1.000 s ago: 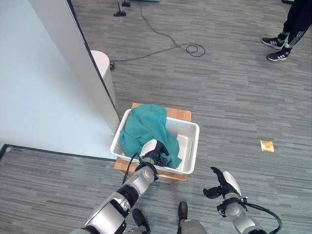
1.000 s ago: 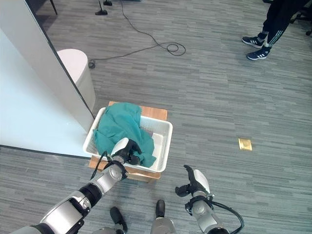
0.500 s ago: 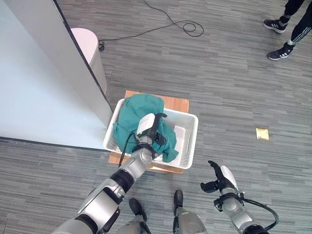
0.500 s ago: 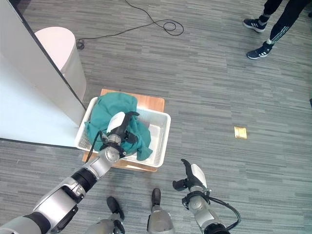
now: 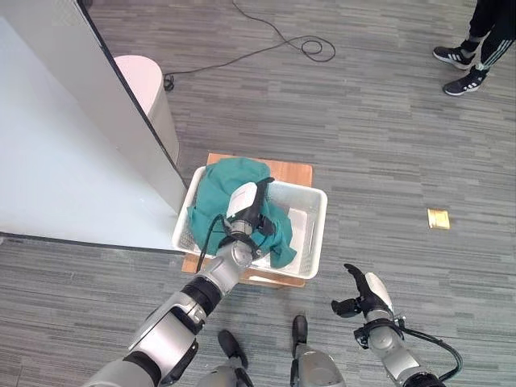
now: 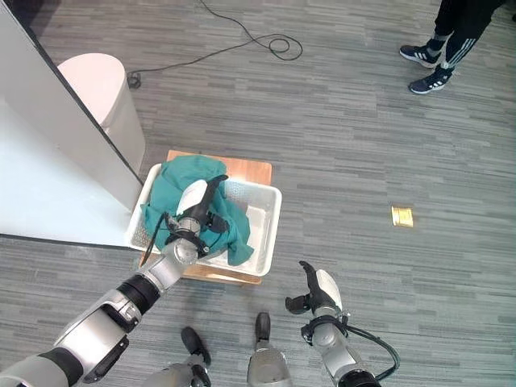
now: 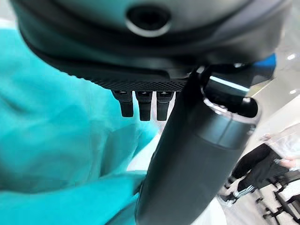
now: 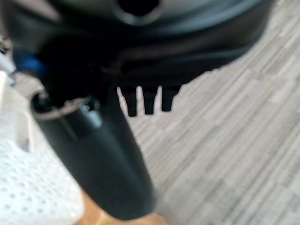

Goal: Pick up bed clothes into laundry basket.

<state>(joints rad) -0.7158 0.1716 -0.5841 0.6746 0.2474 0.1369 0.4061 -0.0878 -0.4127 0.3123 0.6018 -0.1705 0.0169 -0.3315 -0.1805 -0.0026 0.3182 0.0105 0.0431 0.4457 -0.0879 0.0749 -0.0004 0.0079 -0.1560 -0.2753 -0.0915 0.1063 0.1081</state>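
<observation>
A teal cloth [image 5: 230, 189] lies heaped in the left half of a white laundry basket [image 5: 315, 234], with one corner draped toward the near rim. My left hand [image 5: 246, 211] hovers just over the cloth's near side. It is open, its fingers straight and pointing to the far side; the left wrist view has the cloth [image 7: 56, 140] right beneath those fingers [image 7: 144, 104]. My right hand [image 5: 364, 295] hangs low on the near right, apart from the basket, open and holding nothing.
The basket stands on a small wooden stool [image 5: 290, 171]. A white partition [image 5: 72, 137] and a pale round bin [image 5: 143, 81] stand at left. A cable [image 5: 310, 47] loops across the floor, a yellow tag [image 5: 439, 218] lies at right, and a person's shoes [image 5: 455, 58] stand far right.
My left hand has risen from the basket's near rim to above the cloth, and its fingers have straightened. The camera shifted. The right hand stayed put.
</observation>
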